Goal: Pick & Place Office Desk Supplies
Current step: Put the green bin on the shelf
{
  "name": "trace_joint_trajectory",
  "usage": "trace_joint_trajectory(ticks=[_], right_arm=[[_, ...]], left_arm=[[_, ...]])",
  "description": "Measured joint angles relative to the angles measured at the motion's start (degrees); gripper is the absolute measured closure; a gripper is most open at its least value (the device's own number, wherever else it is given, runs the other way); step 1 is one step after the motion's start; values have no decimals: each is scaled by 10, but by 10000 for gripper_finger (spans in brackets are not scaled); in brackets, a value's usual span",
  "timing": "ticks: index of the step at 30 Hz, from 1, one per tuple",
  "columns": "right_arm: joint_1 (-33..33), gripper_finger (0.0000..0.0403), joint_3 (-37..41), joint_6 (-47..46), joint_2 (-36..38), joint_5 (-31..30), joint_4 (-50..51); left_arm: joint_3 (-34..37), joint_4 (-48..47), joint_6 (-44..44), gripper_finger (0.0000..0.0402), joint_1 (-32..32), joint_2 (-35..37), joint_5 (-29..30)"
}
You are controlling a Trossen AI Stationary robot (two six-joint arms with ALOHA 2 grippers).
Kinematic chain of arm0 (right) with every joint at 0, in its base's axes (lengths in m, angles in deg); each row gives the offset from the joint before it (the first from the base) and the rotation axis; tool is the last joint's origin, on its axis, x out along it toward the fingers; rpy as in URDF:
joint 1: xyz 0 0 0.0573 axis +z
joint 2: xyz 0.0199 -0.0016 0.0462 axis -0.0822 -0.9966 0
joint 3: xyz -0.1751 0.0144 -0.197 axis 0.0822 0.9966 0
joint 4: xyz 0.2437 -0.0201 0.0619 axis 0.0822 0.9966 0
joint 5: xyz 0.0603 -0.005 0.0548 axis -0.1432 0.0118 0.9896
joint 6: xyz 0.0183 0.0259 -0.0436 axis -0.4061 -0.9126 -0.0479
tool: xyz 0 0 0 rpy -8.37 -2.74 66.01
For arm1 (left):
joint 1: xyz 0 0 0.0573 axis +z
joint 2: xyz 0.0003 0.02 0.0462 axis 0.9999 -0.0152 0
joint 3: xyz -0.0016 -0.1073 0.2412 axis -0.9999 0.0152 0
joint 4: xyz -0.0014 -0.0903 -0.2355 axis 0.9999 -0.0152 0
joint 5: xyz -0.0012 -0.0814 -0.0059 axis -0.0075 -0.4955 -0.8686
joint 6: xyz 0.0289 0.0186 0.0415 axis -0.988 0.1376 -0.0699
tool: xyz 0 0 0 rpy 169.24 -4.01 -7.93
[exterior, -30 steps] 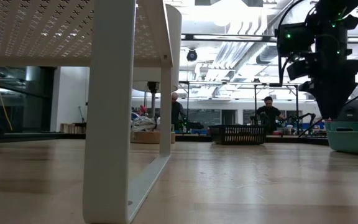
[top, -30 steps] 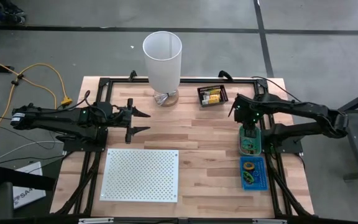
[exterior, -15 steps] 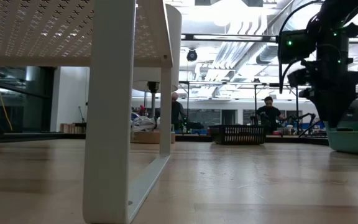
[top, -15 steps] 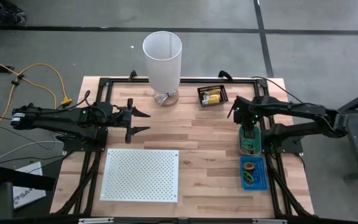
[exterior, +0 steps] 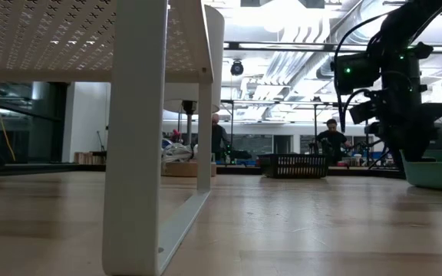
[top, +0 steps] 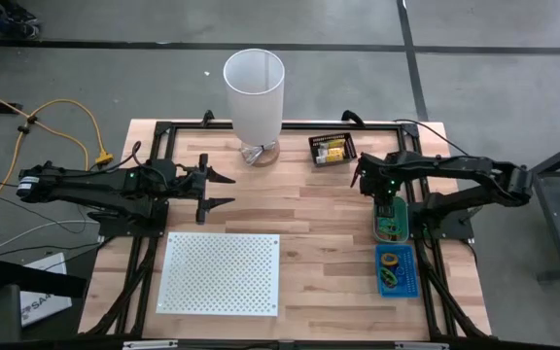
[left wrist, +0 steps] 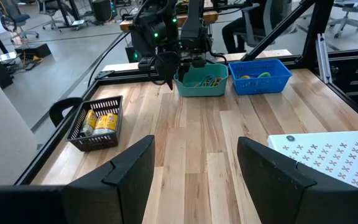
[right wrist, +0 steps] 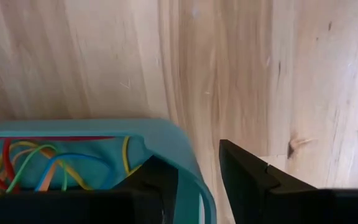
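My right gripper (right wrist: 191, 155) is half spread w/ nothing pinched, hovering over the rim of the teal bin (right wrist: 166, 127) at 3 o'clock on the counter, where the rubber bands (right wrist: 42, 165) lie tangled. They're prob light, floppy and snaggy, so I'd pinch the bin's wall. Bin wall is between my fingers; black basket (top: 311, 146) sits at 1 o'clock, left gripper (top: 224, 190) idles spread at 9.

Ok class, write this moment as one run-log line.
left gripper: open, idle over table left side | right gripper: above teal bin rim | bin contents: rubber bands
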Motion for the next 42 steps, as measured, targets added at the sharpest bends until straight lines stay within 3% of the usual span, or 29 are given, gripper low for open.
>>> trace_joint_trajectory(ticks=[21, 34, 42], right_arm=[[0, 298, 0, 5, -3, 0, 7], [0, 394, 0, 5, -3, 2, 8], [0, 399, -11, 5, -2, 4, 16]], left_arm=[[0, 0, 0, 181, 0, 0, 0], [0, 0, 0, 181, 0, 0, 0], [0, 0, 0, 181, 0, 0, 0]])
